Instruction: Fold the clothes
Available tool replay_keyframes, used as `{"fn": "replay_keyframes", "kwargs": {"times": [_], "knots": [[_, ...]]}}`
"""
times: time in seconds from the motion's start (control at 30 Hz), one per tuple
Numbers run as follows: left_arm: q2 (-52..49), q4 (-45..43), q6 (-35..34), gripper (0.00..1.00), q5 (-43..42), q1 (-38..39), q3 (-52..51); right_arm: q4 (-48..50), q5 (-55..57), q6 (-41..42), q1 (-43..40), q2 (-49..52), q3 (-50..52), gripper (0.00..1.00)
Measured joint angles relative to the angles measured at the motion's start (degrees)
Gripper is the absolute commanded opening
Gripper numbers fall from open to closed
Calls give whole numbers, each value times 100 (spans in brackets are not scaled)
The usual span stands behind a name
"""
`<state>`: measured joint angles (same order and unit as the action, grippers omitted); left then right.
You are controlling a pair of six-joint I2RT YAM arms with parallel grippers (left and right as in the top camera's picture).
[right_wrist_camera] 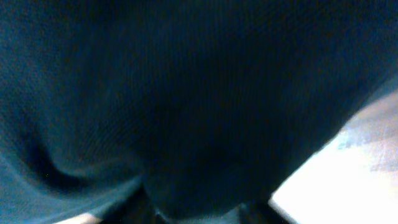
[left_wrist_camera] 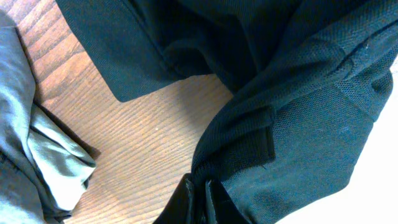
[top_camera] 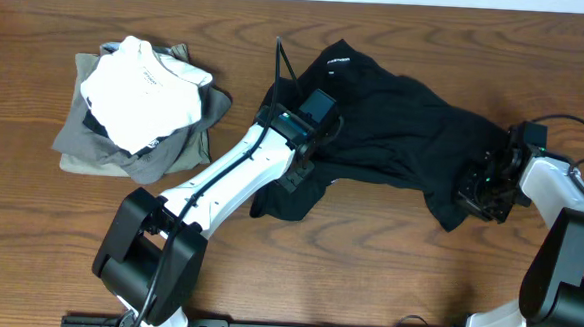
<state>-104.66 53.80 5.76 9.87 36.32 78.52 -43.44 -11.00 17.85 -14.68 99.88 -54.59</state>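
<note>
The clothes (top_camera: 394, 129), a black polo shirt, lie crumpled across the middle and right of the table, with white lettering (top_camera: 337, 63) near the far edge. My left gripper (top_camera: 307, 156) sits on the shirt's left part. In the left wrist view it (left_wrist_camera: 200, 199) is shut, pinching a ridge of the black fabric (left_wrist_camera: 298, 112) well above the wood. My right gripper (top_camera: 483, 189) is at the shirt's right end. In the right wrist view dark fabric (right_wrist_camera: 186, 93) fills the frame, and the gripper (right_wrist_camera: 199, 211) is closing round a bunch of it.
A pile of folded garments stands at the back left, a white one (top_camera: 141, 86) on top of grey and olive ones (top_camera: 172, 152). The grey one (left_wrist_camera: 25, 143) shows close by in the left wrist view. Bare wooden table (top_camera: 416, 280) lies in front of the shirt.
</note>
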Motion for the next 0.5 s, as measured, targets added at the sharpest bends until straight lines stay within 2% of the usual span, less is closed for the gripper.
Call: {"fn": "replay_keyframes", "kwargs": {"times": [0.03, 0.13, 0.33, 0.5], "knots": [[0, 0, 0, 6, 0, 0, 0, -26, 0, 22, -20, 0, -11, 6], [0, 24, 0, 6, 0, 0, 0, -494, -2, 17, -131, -4, -190, 3], [9, 81, 0, 6, 0, 0, 0, -1506, 136, -293, -520, -201, -1237, 7], [120, 87, -59, 6, 90, -37, 0, -1646, 385, -579, -850, -525, -2179, 10]]}}
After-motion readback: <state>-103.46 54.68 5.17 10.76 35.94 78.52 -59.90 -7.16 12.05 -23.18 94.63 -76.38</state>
